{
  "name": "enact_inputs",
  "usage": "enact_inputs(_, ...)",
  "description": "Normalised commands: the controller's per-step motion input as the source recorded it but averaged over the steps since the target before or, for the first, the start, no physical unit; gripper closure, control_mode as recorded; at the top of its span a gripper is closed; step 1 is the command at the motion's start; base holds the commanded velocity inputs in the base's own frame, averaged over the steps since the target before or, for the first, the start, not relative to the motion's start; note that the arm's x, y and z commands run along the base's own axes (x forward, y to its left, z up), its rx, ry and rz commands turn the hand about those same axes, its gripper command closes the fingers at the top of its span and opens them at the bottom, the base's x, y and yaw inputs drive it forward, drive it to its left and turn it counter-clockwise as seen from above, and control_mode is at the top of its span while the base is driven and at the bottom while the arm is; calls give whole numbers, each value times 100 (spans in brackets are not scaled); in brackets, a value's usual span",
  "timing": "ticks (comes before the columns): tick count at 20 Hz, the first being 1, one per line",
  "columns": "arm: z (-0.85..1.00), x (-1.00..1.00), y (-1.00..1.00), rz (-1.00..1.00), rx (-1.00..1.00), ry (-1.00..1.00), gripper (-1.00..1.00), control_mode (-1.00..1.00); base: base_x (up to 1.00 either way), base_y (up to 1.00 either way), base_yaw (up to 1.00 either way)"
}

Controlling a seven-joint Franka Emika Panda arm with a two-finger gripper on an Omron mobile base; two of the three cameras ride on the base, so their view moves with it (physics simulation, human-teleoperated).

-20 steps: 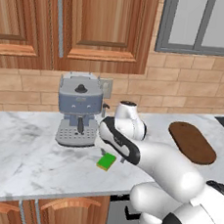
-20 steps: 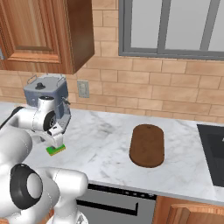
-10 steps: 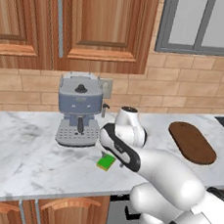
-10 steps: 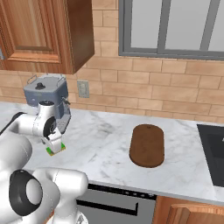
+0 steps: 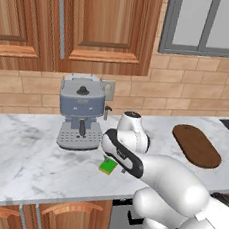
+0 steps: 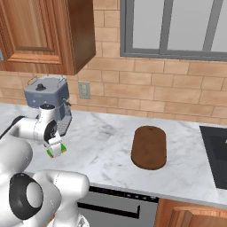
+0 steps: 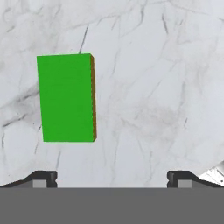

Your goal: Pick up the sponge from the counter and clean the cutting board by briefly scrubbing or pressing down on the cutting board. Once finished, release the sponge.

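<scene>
Claw (image 7: 112, 177) spread above sponge (image 7: 65, 97); bare counter (image 7: 157, 87) beside.

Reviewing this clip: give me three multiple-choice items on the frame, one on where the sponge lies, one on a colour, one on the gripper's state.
1. The sponge lies:
A. on the cutting board
B. on the counter in front of the coffee machine
C. inside the gripper

2. The sponge's top is:
A. green
B. blue
C. red

3. The gripper is:
A. shut on the sponge
B. open above the counter
C. gripping the board

Key: B, it sits on the counter by the coffee machine, far from the cutting board; A, green in the hand view; B, fingertips spread apart, holding nothing.
</scene>
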Motion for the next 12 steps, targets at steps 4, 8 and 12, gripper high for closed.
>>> enact_inputs(4, -3, 9, 1, -5, 0, -1, -100, -100, 0, 0, 0)
enact_inputs(8, -6, 10, 1, -3, 0, -1, -100, -100, 0, 0, 0)
enact_inputs(12, -13, 8, 0, -1, 0, 0, -100, -100, 0, 0, 0)
